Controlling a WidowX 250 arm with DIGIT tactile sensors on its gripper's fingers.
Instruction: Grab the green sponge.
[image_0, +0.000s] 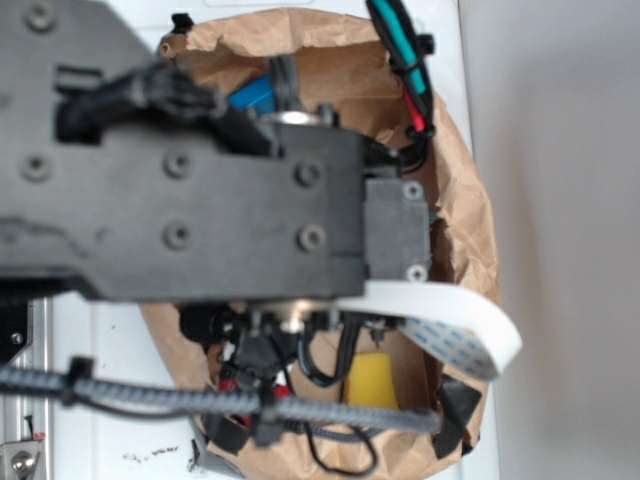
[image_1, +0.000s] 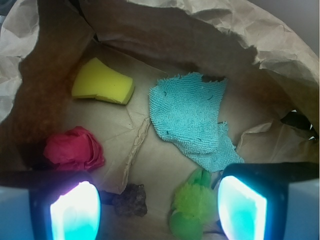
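The green sponge is a smooth yellow foam block lying on the floor of a brown paper bag, at the upper left of the wrist view. In the exterior view a slice of the sponge shows below the arm. My gripper hangs open above the bag floor, well short of the sponge, with nothing between its glowing pads. Between the pads on the floor lie a lime-green fuzzy lump and a dark lump.
A teal cloth is spread in the middle of the bag floor, right of the sponge. A red crumpled bundle sits at the left, below the sponge. The bag's creased walls ring everything. The arm hides most of the bag in the exterior view.
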